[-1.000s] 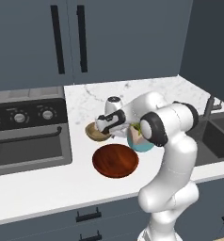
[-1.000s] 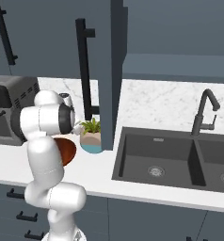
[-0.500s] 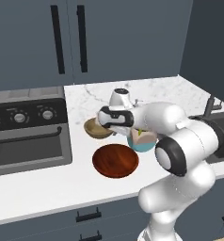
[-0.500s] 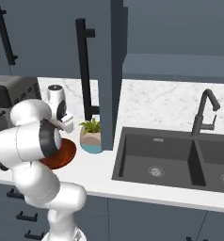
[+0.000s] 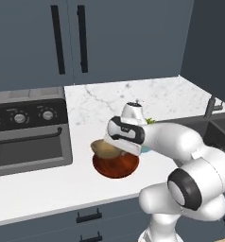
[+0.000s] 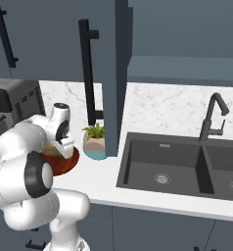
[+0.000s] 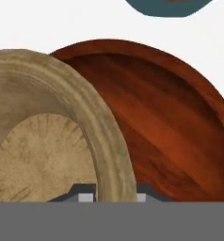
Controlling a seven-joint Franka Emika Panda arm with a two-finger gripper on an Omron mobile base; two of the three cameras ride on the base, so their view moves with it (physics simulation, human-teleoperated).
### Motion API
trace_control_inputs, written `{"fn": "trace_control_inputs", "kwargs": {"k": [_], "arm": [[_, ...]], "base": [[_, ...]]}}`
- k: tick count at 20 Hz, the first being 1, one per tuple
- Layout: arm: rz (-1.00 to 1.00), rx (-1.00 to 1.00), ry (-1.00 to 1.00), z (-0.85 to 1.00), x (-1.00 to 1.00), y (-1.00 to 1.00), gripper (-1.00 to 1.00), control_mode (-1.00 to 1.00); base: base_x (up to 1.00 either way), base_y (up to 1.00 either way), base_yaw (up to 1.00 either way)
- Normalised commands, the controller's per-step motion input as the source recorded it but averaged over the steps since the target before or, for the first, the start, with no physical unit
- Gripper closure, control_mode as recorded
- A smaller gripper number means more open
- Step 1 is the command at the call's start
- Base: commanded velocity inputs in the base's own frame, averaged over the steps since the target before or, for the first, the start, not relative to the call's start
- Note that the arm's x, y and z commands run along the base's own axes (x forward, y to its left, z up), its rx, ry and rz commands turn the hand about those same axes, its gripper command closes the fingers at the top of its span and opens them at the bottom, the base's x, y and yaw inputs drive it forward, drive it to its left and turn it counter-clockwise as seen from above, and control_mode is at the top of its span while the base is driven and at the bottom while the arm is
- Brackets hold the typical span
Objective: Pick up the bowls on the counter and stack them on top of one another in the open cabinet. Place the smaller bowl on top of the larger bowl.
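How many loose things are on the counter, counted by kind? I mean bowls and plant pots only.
Bowls: 2, the smaller bowl, its rim between the gripper tips, and the larger bowl.
Plant pots: 1, the plant pot beside the bowls.
Total: 3

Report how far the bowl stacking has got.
Done: neither bowl is in the cabinet yet. In hand: the gripper is shut on the rim of the smaller bowl, held over the larger bowl, which sits on the counter. Left: get both bowls onto the cabinet shelf, the larger one underneath.
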Motion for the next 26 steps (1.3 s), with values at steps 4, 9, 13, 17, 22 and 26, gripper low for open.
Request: {"fn": "trace_control_inputs", "kwargs": {"k": [4, 9, 13, 17, 22, 26], "arm": [[0.00, -0.01, -0.03, -0.44, -0.03, -0.13, 1.00, -1.00], [0.00, -0.03, -0.11, -0.10, -0.27, -0.06, 1.00, -1.00], [0.00, 0.00, -0.04, 0.00, -0.44, -0.02, 1.00, -1.00], [0.00, 0.00, 0.00, -0.15, -0.08, -0.05, 1.00, -1.00], [0.00, -0.01, -0.03, -0.02, 0.06, -0.11, -1.00, -1.00], [0.00, -0.02, -0.10, 0.05, 0.08, -0.13, -1.00, -1.00]], "base": [[0.00, 0.00, 0.00], [0.00, 0.00, 0.00], [0.00, 0.00, 0.00], [0.00, 0.00, 0.00], [0.00, 0.00, 0.00], [0.00, 0.00, 0.00]]}}
